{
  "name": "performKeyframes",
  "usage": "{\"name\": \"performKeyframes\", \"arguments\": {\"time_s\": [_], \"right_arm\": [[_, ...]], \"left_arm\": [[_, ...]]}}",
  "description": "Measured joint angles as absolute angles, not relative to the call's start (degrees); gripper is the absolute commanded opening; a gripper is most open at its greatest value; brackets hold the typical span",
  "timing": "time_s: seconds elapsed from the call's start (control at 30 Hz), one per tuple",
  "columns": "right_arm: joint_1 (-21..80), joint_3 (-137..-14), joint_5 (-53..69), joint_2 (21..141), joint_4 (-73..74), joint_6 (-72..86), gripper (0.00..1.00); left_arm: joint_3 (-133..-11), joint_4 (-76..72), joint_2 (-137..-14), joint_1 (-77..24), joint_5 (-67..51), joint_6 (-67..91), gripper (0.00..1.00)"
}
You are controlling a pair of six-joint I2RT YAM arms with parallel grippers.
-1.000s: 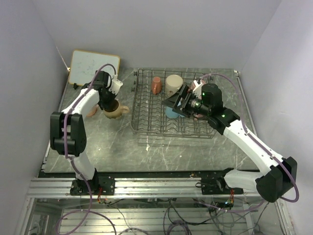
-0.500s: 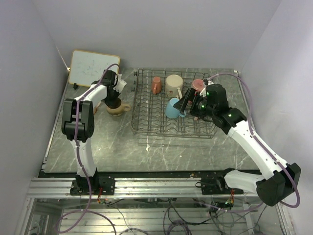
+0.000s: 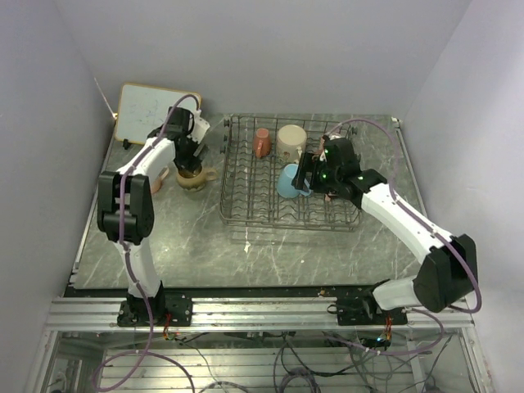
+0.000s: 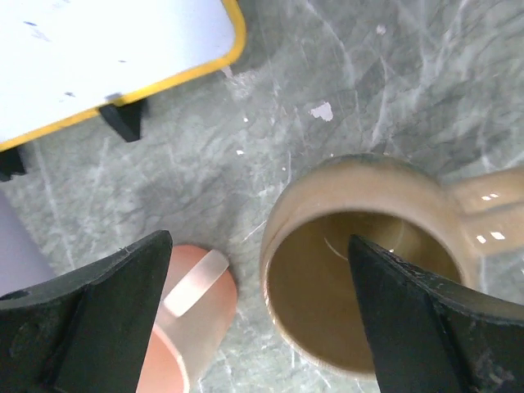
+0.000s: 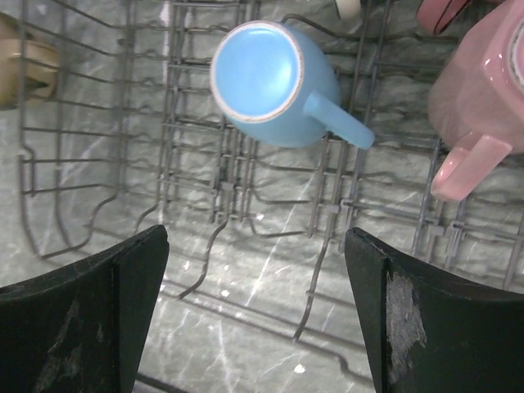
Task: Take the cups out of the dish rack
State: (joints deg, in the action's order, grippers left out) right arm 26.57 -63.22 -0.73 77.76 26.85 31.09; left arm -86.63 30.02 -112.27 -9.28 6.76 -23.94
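Room is tight around the left gripper [image 4: 258,246]. The tan mug [image 4: 360,286] and the salmon mug [image 4: 192,327] stand just beside each other under its spread jaws, with only a narrow strip of bench [image 3: 246,258] between them and the whiteboard [image 4: 106,57] near behind. In front of the dish rack [image 5: 205,164] the bench lies open. Under the right gripper [image 5: 254,237] the rack's upright tines crowd the way. The blue mug [image 5: 270,82] lies ahead and the pink mug [image 5: 483,90] stands to its right.
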Motion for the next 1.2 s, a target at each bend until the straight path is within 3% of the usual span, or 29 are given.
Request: {"name": "performKeyframes", "arguments": {"time_s": [0.43,0.73,1.2], "right_arm": [[26.52,-65.54,-4.6,91.68,20.58,20.05,0.87],[26.52,-64.97,-0.6,95.61,13.32,13.34,0.86],[28.73,-64.16,-0.56,96.07,11.0,11.97,0.68]], "left_arm": [[-89.62,37.21,-89.25,-9.28,-2.76,-23.94,0.99],[-87.79,43.83,-78.67,-9.28,-8.97,-23.94,0.99],[-87.13,45.82,-77.25,-9.28,-10.37,-22.61,0.99]]}}
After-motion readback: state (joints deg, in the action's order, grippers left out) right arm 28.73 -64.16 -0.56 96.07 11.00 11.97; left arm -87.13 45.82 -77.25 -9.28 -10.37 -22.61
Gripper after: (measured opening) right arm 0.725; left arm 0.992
